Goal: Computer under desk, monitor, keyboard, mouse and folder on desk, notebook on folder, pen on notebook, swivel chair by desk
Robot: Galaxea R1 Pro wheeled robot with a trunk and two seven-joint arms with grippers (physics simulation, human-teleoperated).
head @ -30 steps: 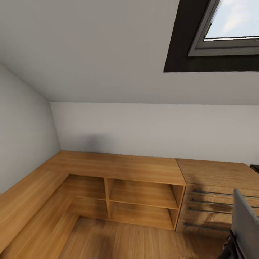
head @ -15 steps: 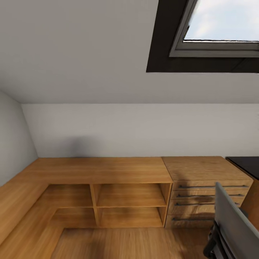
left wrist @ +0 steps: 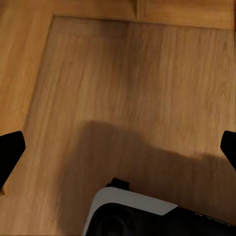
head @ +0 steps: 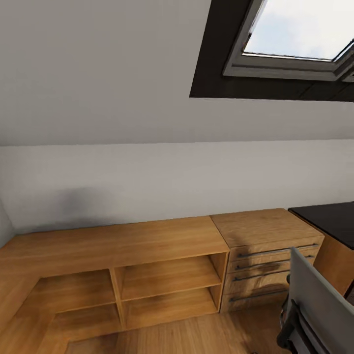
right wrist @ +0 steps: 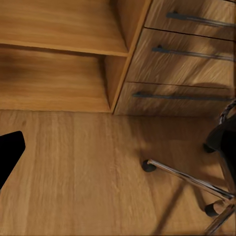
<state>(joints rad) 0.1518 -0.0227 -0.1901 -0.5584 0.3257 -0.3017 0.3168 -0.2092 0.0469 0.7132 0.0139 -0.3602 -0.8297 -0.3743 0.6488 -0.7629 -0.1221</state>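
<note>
The head view is showing a low light-wood shelf unit standing against a white wall, with a light-wood drawer chest with long dark handles just beside it and a skylight set in the sloped ceiling above. The black top of the desk is appearing at the right edge of that view, next to the drawer chest. The grey back of the swivel chair is occupying the lower right corner, in front of the drawer chest and the desk. In the right wrist view, the chrome star base of the swivel chair is resting on the wooden floor, with a castor near the bottom drawer of the chest. The right gripper is showing two dark fingertips at opposite picture edges, with nothing held between them; it is standing wide open. The chair base is lying well apart from the left fingertip. In the left wrist view, the left gripper is pointing down at bare wooden floor, its two dark fingertips standing far apart at opposite picture edges with nothing between them. A white and black part of the robot body is showing below.
</note>
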